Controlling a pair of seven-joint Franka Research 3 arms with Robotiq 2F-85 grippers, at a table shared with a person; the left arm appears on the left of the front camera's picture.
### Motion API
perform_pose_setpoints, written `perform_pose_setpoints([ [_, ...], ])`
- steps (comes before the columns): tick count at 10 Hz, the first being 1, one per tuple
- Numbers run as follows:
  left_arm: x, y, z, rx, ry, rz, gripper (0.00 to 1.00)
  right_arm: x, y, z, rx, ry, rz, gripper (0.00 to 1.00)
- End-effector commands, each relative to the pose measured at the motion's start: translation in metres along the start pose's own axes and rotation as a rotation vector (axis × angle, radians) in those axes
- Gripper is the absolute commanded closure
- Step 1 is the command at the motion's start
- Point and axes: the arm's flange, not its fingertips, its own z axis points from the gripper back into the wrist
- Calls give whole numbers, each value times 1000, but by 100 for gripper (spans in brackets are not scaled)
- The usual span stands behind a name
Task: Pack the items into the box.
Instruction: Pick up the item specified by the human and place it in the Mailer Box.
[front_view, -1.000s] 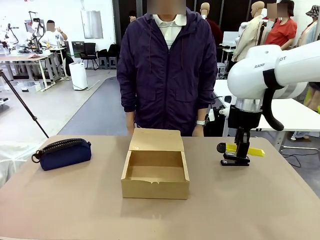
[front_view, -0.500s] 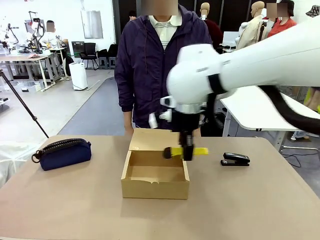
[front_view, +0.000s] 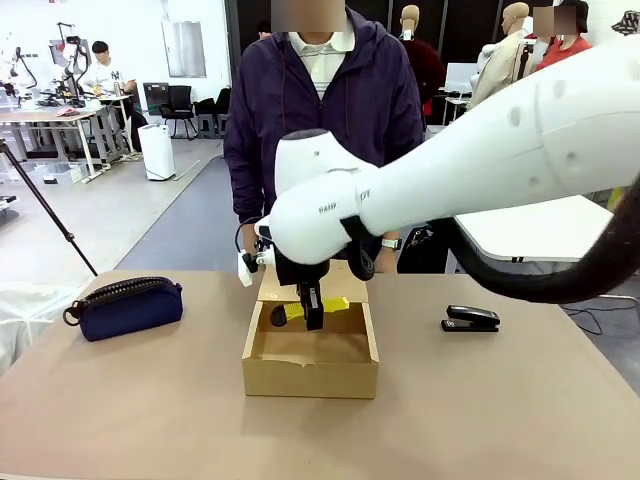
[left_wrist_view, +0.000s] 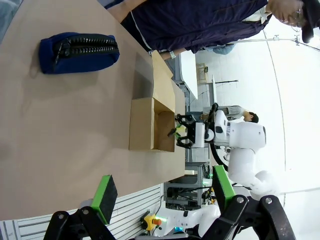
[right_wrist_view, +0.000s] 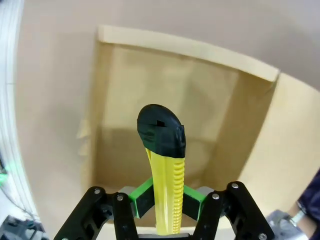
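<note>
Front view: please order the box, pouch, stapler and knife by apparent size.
1. the box
2. the pouch
3. the stapler and the knife look alike; the jaws hide part of the knife.

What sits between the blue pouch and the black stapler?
In the front view, the open cardboard box, with the right claw holding the yellow knife over it.

Bright even light, soft shadows, perhaps edge distortion

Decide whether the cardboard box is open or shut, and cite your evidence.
Open: the box has its flap lid folded back, and its inside floor shows.
</note>
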Motion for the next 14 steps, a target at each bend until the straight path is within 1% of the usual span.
perform_pose_setpoints([
  [1,0,-2,0,-20,-8,0,0,-3,3,-8,-62,47,-67,100],
  [4,0,-2,0,-20,-8,0,0,-5,7,-15,-41,19,-87,100],
  [5,0,-2,0,-20,-8,0,0,-5,6,-15,-9,7,-89,91],
  [6,0,-2,0,-20,-8,0,0,-5,7,-14,18,-11,-86,35],
  [7,0,-2,0,-20,-8,0,0,-6,7,-13,7,-11,-92,0],
  [13,0,-2,0,-20,-8,0,0,-9,6,-14,18,-21,-97,0],
  [14,0,-2,0,-20,-8,0,0,-12,7,-9,24,0,-110,0],
])
